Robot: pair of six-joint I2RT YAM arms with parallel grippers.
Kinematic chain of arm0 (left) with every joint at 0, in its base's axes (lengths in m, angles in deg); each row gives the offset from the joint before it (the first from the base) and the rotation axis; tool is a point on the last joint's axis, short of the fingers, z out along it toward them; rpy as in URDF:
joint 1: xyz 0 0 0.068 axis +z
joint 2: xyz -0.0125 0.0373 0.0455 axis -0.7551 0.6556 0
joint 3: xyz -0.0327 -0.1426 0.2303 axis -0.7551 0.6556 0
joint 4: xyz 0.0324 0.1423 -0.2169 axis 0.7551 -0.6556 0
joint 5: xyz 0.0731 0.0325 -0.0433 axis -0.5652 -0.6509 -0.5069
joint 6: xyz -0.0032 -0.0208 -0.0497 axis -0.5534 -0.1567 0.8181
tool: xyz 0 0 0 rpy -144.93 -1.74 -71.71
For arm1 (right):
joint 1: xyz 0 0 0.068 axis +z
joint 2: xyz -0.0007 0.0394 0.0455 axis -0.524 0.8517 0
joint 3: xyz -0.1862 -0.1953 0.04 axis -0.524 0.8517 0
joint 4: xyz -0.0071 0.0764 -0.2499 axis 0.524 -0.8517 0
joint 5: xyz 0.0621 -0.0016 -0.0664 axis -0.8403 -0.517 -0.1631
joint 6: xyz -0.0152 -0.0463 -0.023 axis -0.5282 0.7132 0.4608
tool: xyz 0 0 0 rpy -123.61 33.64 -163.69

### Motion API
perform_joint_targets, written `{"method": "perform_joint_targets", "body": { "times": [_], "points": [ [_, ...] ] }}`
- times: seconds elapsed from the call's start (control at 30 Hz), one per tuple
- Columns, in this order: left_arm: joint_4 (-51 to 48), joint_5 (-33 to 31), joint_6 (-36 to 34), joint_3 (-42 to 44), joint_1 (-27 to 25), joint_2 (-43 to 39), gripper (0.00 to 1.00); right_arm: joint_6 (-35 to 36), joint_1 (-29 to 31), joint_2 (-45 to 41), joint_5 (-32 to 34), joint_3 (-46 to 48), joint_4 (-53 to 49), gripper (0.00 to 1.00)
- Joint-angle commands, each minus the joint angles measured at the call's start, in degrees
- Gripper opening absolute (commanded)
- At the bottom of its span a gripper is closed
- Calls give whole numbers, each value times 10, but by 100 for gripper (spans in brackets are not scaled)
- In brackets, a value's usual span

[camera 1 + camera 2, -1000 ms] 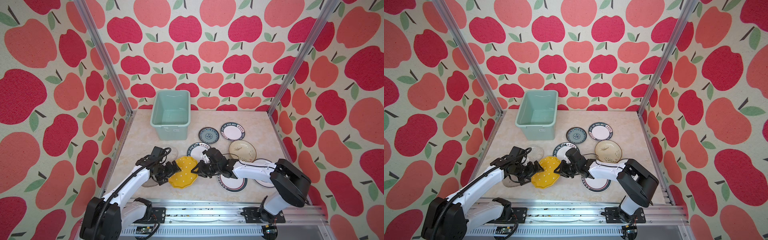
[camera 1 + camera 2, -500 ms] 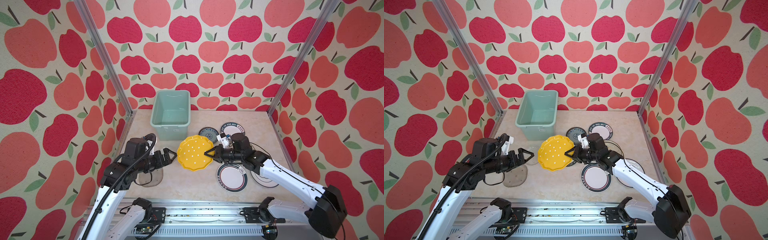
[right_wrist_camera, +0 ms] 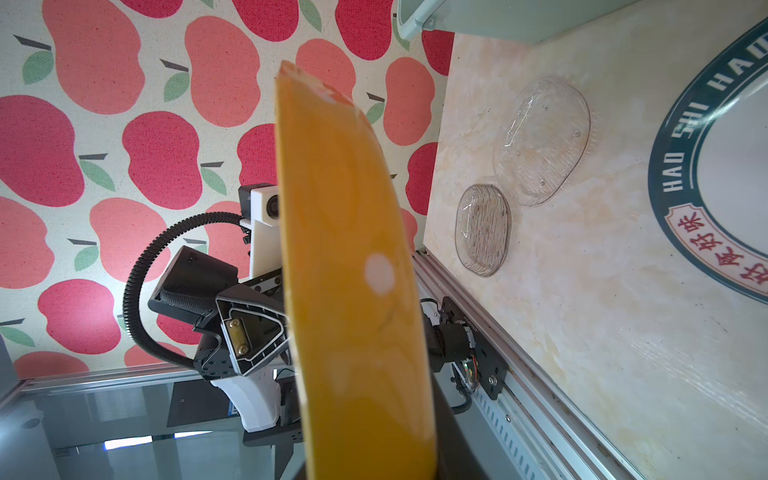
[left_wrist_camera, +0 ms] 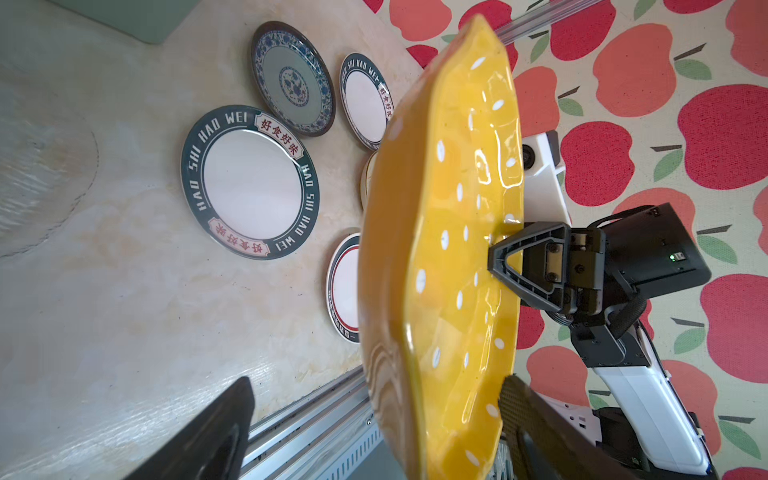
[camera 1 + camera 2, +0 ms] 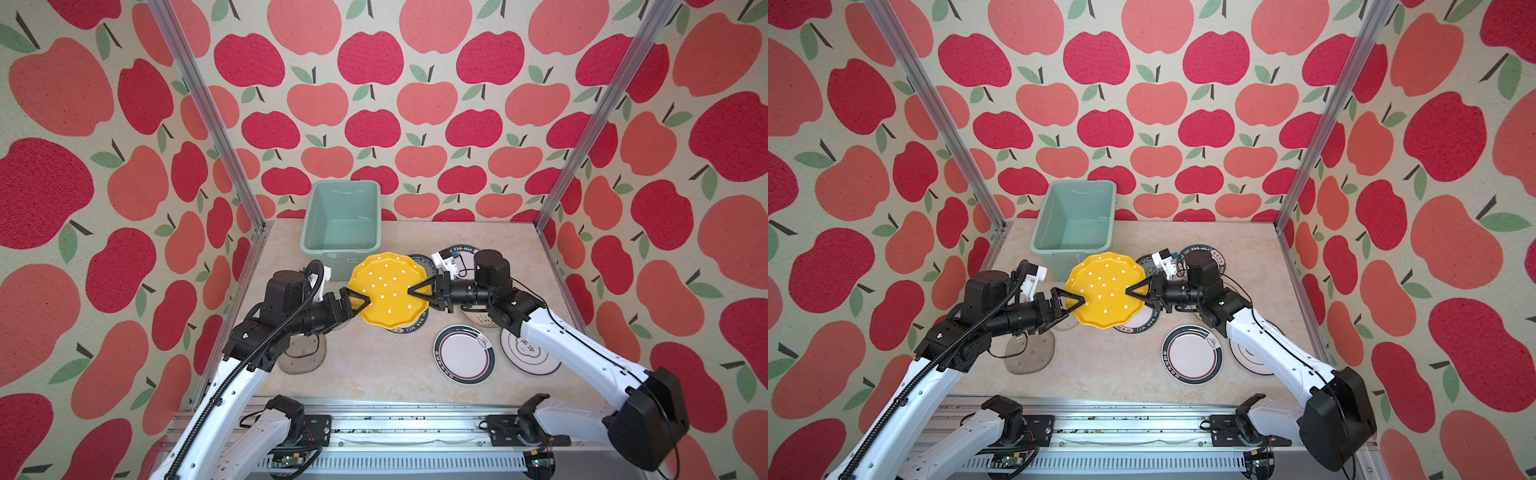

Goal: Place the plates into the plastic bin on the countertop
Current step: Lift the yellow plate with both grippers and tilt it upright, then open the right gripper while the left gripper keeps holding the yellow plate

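The yellow dotted scalloped plate (image 5: 388, 291) (image 5: 1104, 291) hangs tilted in the air just in front of the plastic bin (image 5: 332, 249) (image 5: 1073, 249), which stands empty at the back of the countertop (image 5: 374, 370). My right gripper (image 5: 412, 291) (image 5: 1129, 291) (image 4: 494, 257) is shut on the plate's right rim. My left gripper (image 5: 362, 304) (image 5: 1079, 302) (image 4: 376, 386) is open, its jaws straddling the left rim, one finger over the top face and one below. In the right wrist view the plate (image 3: 349, 249) fills the middle and hides my own fingers.
Other plates lie on the countertop: a black-rimmed white one (image 5: 464, 353), a white one (image 5: 528, 353) under the right arm, a lettered dark-rimmed one (image 4: 249, 183), a small blue-patterned one (image 4: 293, 79), and two clear glass ones (image 3: 540, 141) (image 3: 482, 228) at the left. Apple-patterned walls close in on three sides.
The right gripper lifted the yellow plate off the countertop and carried it toward the bin. The left gripper, apart from it half a second ago, has come in around its left rim.
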Motion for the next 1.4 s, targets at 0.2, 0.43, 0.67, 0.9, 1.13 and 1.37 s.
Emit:
{"method": "perform_joint_targets", "body": {
  "times": [0.2, 0.43, 0.67, 0.9, 1.13, 1.37],
  "points": [
    [172, 0, 100, 45, -4, -1, 82, -36, -1, 12, -12, -33, 130, 5],
    [222, -1, 129, 77, -8, 7, 70, -61, 0, 29, 4, -26, 176, 3],
    [282, -18, 170, 104, -10, 6, 56, -69, 2, 48, 19, -29, 191, 3],
    [319, -18, 187, 114, -10, 21, 44, -78, 5, 72, 21, -34, 207, 3],
    [353, -28, 207, 131, -11, 23, 34, -79, 13, 91, 26, -41, 211, 3],
    [365, -53, 222, 130, -12, 21, 12, -73, 13, 102, 33, -50, 200, 15]
  ]
}}
